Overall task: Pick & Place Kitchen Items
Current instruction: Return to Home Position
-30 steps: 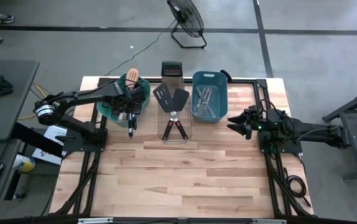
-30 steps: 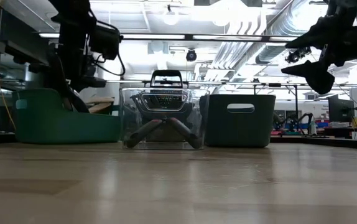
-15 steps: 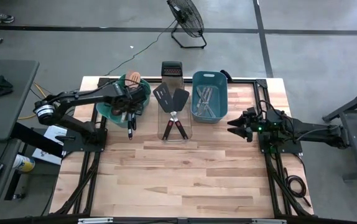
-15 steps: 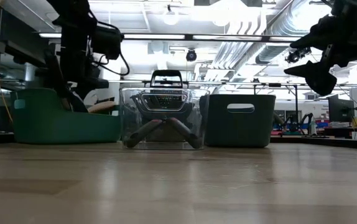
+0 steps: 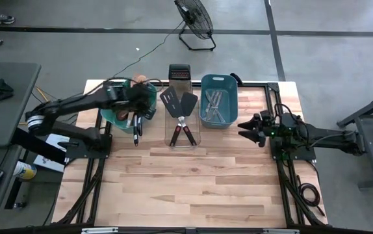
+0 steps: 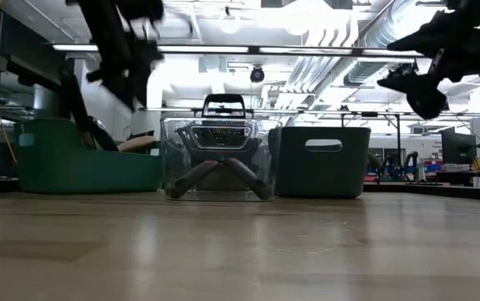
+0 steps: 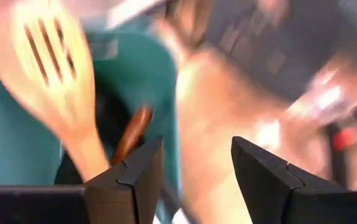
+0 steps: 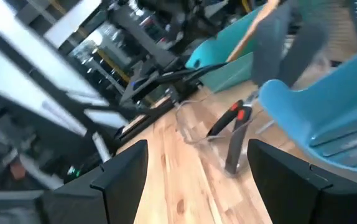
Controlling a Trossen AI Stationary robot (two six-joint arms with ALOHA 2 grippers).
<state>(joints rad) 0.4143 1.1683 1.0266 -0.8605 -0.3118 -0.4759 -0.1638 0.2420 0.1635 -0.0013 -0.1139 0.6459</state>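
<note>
Left gripper (image 7: 195,155): fingers apart with nothing between them, held above the green bin (image 5: 110,110) at the table's far left. Its arm reaches in from the left edge. Below it, a slotted wooden spatula (image 7: 49,68) and a brown handle (image 7: 135,127) stand in that bin.

Right gripper (image 8: 197,158): fingers likewise spread and empty, hovering above the table's right side. It points left, just near-right of the blue tub (image 5: 219,80), where silver utensils (image 5: 214,107) lie.

Between bin and tub, black turners (image 5: 180,102) rest in the clear tub (image 5: 195,133).
</note>
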